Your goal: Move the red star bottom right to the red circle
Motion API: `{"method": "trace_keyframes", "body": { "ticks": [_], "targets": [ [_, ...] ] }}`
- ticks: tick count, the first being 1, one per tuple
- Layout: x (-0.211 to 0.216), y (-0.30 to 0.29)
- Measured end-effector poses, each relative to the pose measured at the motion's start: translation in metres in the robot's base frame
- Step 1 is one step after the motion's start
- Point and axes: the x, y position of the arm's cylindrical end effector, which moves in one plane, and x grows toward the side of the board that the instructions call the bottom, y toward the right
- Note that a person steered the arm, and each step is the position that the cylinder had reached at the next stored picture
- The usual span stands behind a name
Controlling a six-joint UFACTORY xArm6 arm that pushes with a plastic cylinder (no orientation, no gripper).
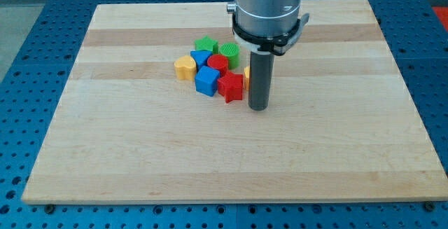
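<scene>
The red star (230,86) lies near the middle of the wooden board (140,152). The red circle (218,64) sits just above and left of it, touching or nearly touching. My tip (258,107) stands right beside the red star, on its right and slightly lower. A blue block (207,80) touches the star's left side.
The blocks form one tight cluster: a yellow block (185,67) at the left, a blue block (200,57), a green star (205,45) and a green circle (229,50) at the top. A sliver of an orange-yellow block (246,75) shows behind the rod.
</scene>
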Motion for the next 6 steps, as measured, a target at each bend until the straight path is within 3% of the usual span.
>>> {"method": "trace_keyframes", "body": {
  "ticks": [3,5,6],
  "targets": [
    [-0.009,0.003],
    [0.037,-0.006],
    [0.025,-0.024]
  ]
}}
